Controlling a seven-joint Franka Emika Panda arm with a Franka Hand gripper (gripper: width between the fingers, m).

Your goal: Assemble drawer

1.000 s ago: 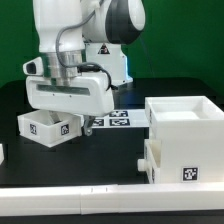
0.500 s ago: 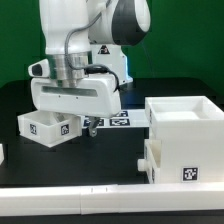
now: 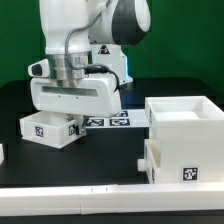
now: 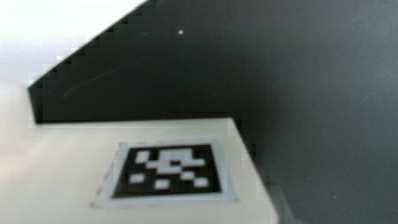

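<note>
The white cube-shaped housing stands at the exterior view's right, with a knobbed tray low at its front. The other small tray sits at the exterior view's left, tags on its side walls. My hand hangs right over this tray's right end. The gripper is down at the tray's rim, and a grey finger shows below the hand's white body. The wrist view shows no fingers, only a white tagged face of the tray very close, over the black table.
The marker board lies flat on the black table between the small tray and the housing. A white object shows at the exterior view's left edge. A white rim runs along the table's front.
My hand has shifted slightly to the exterior view's right over the small tray. The tray's right end has moved a little to the right with it.
</note>
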